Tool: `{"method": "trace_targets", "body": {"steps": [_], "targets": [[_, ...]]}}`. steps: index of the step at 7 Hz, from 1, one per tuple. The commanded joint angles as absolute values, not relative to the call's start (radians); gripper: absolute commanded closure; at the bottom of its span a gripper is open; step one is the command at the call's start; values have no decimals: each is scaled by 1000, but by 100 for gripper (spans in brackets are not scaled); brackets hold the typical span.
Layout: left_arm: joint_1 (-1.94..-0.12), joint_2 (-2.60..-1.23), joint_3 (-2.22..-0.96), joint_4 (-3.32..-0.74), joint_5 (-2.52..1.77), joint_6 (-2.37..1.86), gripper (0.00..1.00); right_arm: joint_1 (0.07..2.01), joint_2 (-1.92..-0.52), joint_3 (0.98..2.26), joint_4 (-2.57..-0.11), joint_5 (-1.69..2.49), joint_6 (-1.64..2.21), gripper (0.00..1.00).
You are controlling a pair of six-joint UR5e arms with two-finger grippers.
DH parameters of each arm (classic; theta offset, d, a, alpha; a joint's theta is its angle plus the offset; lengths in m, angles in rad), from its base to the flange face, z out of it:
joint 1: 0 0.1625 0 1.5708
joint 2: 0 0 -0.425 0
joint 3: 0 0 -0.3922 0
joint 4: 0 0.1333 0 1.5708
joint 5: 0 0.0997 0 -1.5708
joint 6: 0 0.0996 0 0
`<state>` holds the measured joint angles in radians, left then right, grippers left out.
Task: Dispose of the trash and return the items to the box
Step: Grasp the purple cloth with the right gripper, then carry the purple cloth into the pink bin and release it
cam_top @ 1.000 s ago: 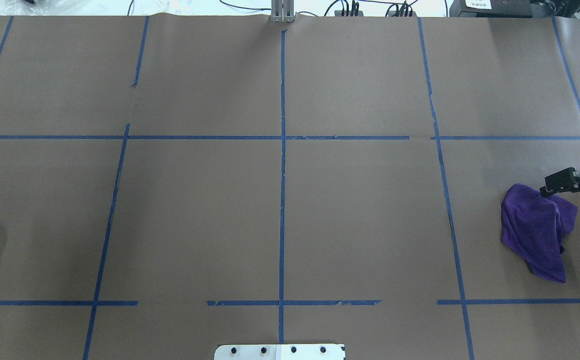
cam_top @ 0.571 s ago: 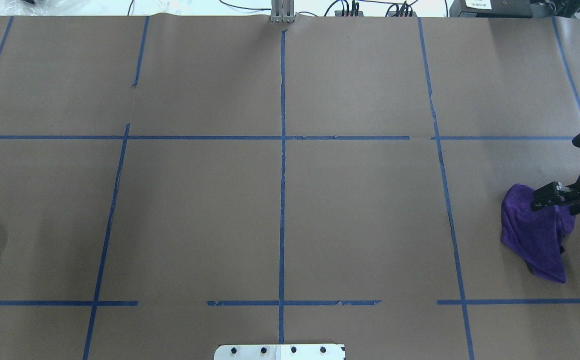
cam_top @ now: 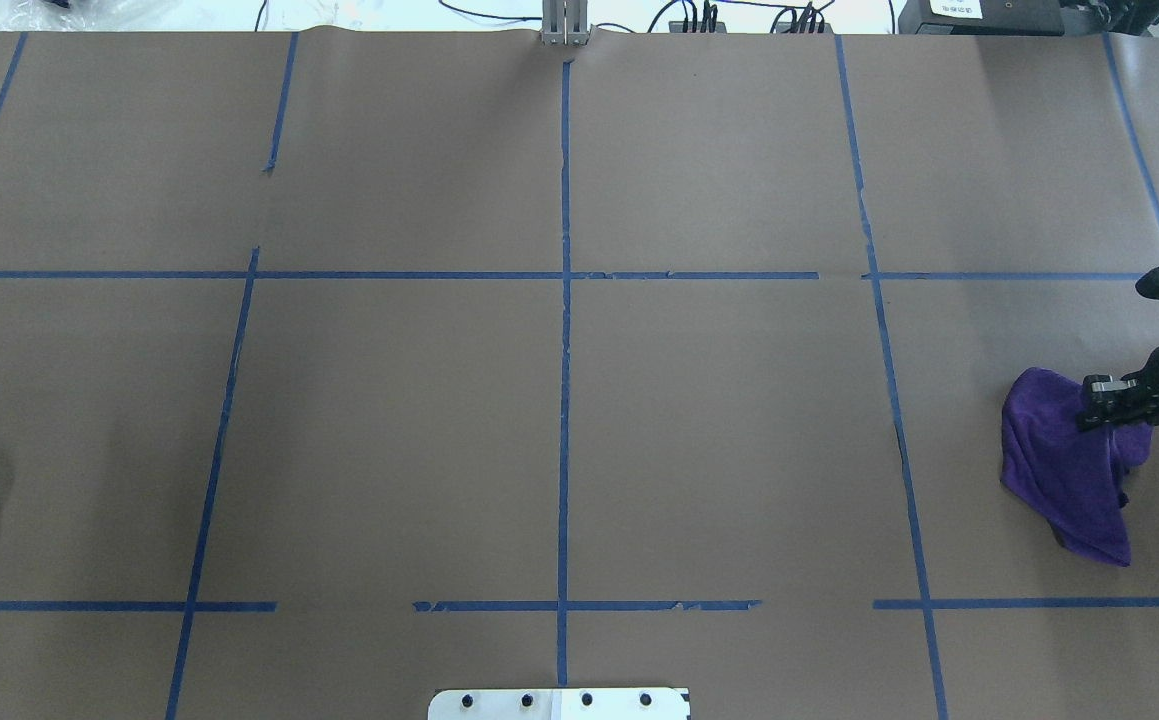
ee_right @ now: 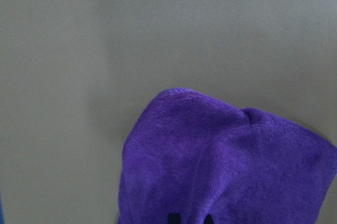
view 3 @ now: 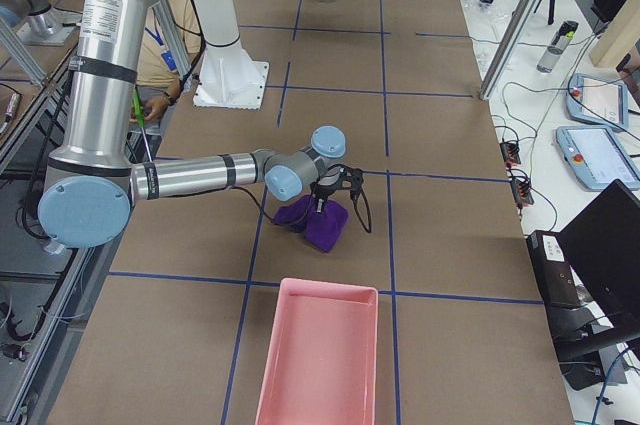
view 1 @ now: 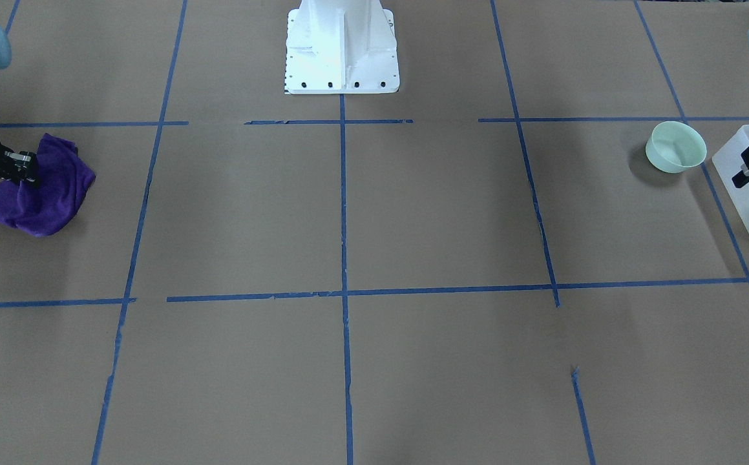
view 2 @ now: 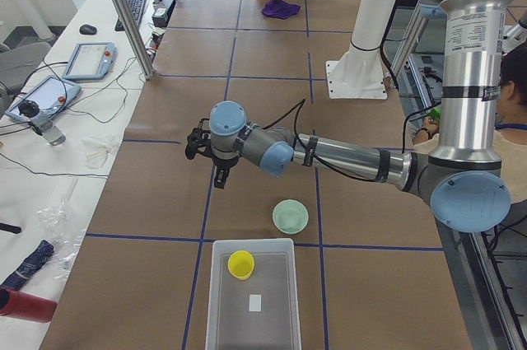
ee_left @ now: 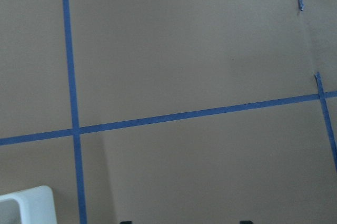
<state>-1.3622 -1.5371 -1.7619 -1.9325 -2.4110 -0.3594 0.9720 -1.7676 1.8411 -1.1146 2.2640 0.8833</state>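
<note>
The mint-green bowl (view 1: 675,147) stands on the table next to the frosted box (view 1: 739,187); it also shows in the exterior left view (view 2: 290,216). The pale-yellow cup (view 2: 240,263) stands inside the box (view 2: 216,301). My left gripper (view 2: 218,179) hangs open and empty above the table just beyond the box; its wrist view shows only a box corner (ee_left: 26,203). My right gripper (cam_top: 1102,408) is down on the purple cloth (cam_top: 1069,480), its fingertips close together with cloth between them in the right wrist view (ee_right: 226,161).
A pink tray (view 3: 320,355) lies on the table near the cloth, on the right-hand end. The white robot base (view 1: 340,45) stands at the middle of the robot's edge. Blue tape lines cross the brown paper.
My right gripper moved over the purple cloth, turned to point straight down and came onto its top edge. The bowl has not moved.
</note>
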Motion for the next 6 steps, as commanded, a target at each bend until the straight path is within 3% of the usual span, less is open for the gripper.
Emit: {"method": "trace_targets", "body": {"steps": [1, 3, 5, 6], "targets": [[-1347, -1537, -1764, -1948, -2404, -382, 17, 1155, -1781, 1908, -1118, 2363, 904, 100], [-1298, -1539, -1782, -1950, -2349, -461, 16, 1541, -1861, 1945, -1126, 2486, 763, 100], [-1267, -1542, -1793, -1980, -2347, -532, 16, 1829, -1872, 1806, -1205, 2508, 384, 100], [-1267, -1542, -1795, -1979, -2345, -534, 16, 1933, -1826, 1742, -1356, 2496, 134, 100]]}}
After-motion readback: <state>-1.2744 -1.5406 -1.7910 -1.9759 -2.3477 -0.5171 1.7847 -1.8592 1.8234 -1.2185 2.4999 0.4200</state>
